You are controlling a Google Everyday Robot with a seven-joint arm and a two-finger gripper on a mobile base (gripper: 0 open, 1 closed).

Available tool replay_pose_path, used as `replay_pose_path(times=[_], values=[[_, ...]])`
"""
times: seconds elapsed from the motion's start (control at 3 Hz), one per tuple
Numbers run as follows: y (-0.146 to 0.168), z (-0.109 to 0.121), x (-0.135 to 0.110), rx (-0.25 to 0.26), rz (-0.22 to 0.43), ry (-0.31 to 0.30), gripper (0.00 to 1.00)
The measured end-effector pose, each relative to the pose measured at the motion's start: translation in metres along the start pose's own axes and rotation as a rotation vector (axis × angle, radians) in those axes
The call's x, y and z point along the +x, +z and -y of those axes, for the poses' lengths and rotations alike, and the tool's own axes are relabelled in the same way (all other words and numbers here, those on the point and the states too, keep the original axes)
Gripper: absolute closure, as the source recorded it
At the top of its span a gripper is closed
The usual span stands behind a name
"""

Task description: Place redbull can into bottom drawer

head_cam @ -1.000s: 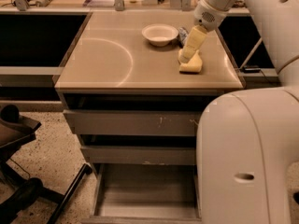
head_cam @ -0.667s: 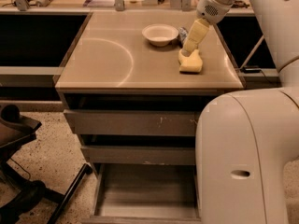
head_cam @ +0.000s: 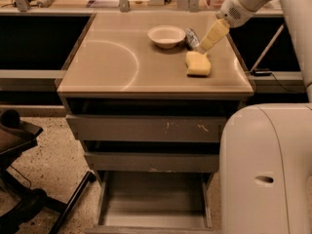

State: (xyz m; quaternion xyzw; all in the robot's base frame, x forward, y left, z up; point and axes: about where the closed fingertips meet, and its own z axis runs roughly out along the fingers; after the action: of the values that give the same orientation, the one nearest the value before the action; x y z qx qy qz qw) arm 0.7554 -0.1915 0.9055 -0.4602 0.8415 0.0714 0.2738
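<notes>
The redbull can (head_cam: 193, 37) lies on its side on the cabinet top just right of a white bowl (head_cam: 166, 35). My gripper (head_cam: 208, 39) hangs from the arm at the upper right, close against the can's right side and just above a yellow sponge (head_cam: 198, 64). The bottom drawer (head_cam: 152, 204) is pulled out at the foot of the cabinet, and its grey tray holds nothing that I can see.
The two upper drawers (head_cam: 146, 128) are slightly ajar. My white base (head_cam: 265, 169) fills the lower right, beside the open drawer. A black chair base (head_cam: 29, 199) stands on the floor at the lower left. Clutter lies along the back ledge.
My gripper has moved up and to the right, away from the sponge. More of the can now shows beside the bowl, where the gripper covered part of it before.
</notes>
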Motion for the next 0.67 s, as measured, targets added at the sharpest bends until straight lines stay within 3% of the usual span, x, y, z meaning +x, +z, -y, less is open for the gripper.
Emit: replay_pose_path(times=[0.33,0.67], values=[[-0.001,0.047,0.002,0.106,0.137,0.099,0.0],[-0.001,0.059,-0.008,0.145,0.175,0.099,0.0]])
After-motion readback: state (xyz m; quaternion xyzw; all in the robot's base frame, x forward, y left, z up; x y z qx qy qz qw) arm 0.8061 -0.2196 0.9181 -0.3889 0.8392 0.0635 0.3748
